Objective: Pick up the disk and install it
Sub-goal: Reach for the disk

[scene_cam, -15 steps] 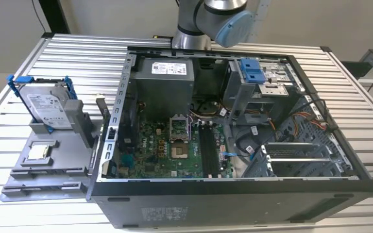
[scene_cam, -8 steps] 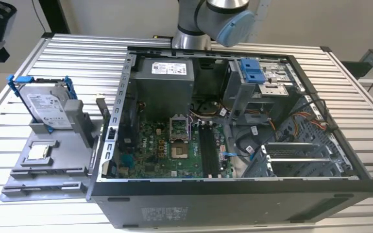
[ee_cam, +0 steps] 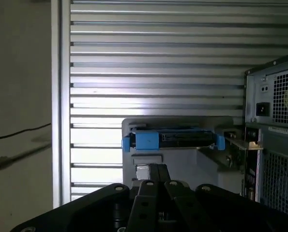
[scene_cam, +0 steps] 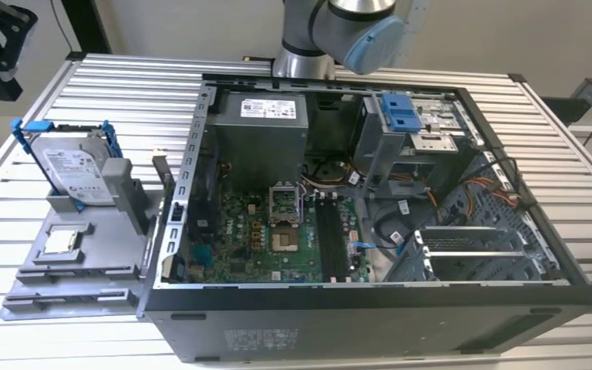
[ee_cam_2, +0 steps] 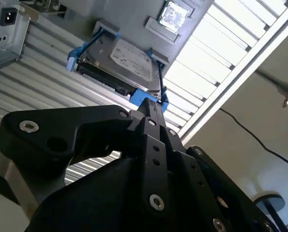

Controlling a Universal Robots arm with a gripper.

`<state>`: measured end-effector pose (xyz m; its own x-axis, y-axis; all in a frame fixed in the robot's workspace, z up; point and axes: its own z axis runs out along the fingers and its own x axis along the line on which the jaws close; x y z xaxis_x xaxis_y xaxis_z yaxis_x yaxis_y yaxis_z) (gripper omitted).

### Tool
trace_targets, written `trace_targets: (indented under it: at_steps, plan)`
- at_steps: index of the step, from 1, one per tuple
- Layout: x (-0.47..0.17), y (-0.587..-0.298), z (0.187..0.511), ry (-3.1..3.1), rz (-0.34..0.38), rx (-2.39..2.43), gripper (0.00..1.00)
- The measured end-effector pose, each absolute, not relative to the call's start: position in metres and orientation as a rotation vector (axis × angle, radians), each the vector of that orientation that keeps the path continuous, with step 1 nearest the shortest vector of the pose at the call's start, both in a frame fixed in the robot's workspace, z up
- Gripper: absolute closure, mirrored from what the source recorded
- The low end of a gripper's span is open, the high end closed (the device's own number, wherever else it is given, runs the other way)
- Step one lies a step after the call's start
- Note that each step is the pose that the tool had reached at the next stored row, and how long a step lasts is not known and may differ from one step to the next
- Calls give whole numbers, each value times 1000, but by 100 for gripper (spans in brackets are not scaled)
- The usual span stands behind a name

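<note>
Beyond the fingertips of the gripper (ee_cam_2: pixel 151 105), well apart from them: disk (ee_cam_2: pixel 127 63). Stands on end in a slot of the grey holder (scene_cam: pixel 101 289), label face bare, blue frame round the edges. Rests untouched, so not yet picked up, let alone installed.

Fingers pressed together, nothing between them. Touch nothing; open air all the way to the disk. One arm only, so no question of which is nearer.

Deciding relation, judged from both wrist views: free end of the disk, the one with the connector strip, turned toward the fingertips; opposite end sunk in the holder. Long axis thus runs away from the fingertips, down into the slot, not across them. Thin free end seen nearly head-on in the first wrist view, a blue tab at either corner, its breadth lying crosswise to the fingers' pointing line. Sits a little off that line, toward the case (scene_cam: pixel 378 308), rather than dead ahead.

Chip (scene_cam: pixel 62 240) flat on the same holder, just beside the disk on its label side, no nearer the fingertips than the disk's free end. Case open, lying on its side just beyond the holder, farther from the fingers than the disk; touching the holder or merely beside it, cannot tell.
</note>
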<state>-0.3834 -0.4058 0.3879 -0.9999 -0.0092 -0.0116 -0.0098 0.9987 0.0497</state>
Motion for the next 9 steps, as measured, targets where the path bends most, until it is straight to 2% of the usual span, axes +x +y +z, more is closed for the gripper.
trace_targets:
  at_steps: [9]
  plan:
    - [-383,-395,387,3133,78,-27,100]
